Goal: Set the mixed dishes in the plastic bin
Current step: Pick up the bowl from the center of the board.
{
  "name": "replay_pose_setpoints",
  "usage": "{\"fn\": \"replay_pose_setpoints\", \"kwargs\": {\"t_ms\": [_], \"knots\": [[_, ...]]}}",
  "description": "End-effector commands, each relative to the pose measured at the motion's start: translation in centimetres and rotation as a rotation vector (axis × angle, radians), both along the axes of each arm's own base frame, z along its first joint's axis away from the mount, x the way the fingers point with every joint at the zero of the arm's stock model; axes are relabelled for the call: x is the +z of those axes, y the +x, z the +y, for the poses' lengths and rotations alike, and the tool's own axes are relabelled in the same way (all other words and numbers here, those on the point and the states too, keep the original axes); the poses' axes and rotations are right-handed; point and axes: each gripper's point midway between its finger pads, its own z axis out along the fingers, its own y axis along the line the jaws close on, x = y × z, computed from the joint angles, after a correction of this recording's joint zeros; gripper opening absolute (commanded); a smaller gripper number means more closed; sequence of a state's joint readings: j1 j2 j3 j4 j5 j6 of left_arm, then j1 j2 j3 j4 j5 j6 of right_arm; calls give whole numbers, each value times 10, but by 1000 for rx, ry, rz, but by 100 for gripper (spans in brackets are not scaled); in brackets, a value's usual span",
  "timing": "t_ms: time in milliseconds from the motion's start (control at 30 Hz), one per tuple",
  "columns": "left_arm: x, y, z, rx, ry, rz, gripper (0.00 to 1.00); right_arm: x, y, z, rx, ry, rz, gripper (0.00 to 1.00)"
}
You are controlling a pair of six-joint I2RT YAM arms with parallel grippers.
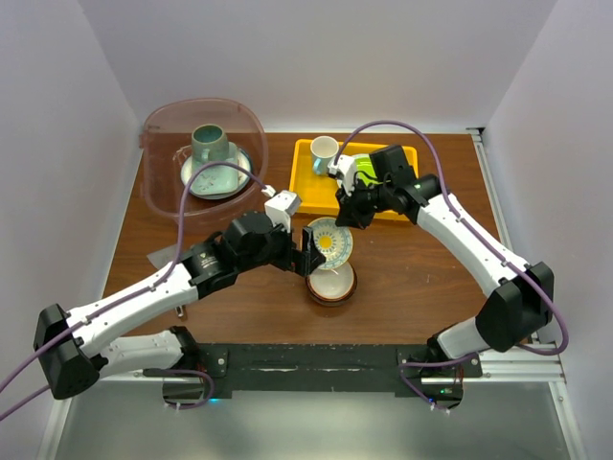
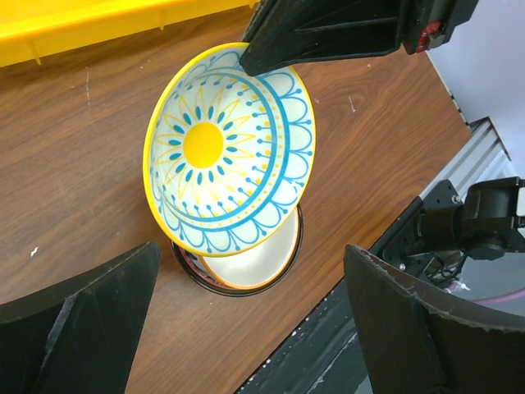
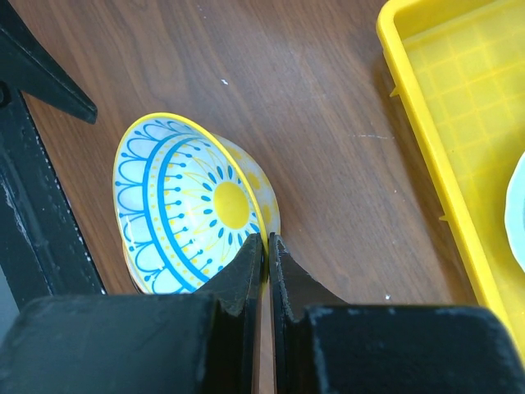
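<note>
Dark-rimmed bowl [image 2: 254, 261], lower centre, left wrist view: was mostly covered by patterned bowl [image 2: 225, 156]; outer decoration unreadable. Yellow tray [image 3: 467, 123], right wrist view: was cropped by right edge. Pale curved sliver [image 3: 517, 205] there: unidentifiable.

I list from my screen: patterned bowl [image 2: 225, 152], white inside, yellow rim, yellow centre disc, blue petals and scalloped bands; bowl beneath [image 2: 254, 263], cream inside, dark rim; tray [image 3: 459, 123], plain yellow; worktop [image 2: 82, 164], brown woodgrain; bin [image 1: 153, 134], translucent pinkish; mug [image 1: 209, 144], teal-green.
</note>
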State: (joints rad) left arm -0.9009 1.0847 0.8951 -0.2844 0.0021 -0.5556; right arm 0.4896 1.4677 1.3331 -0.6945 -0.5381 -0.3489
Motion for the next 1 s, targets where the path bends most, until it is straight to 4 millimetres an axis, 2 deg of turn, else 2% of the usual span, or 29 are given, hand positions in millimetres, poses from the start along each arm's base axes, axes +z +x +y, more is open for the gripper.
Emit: {"fn": "replay_pose_setpoints", "kwargs": {"t_ms": [0,767,967], "knots": [[21,8,-4,23,0,-66,99,33,9,10,5,82,-64,0],[15,8,-14,28,43,-56,98,36,9,11,-7,102,-44,0],[7,12,-14,58,70,-39,92,38,10,11,-13,113,-36,0]]}}
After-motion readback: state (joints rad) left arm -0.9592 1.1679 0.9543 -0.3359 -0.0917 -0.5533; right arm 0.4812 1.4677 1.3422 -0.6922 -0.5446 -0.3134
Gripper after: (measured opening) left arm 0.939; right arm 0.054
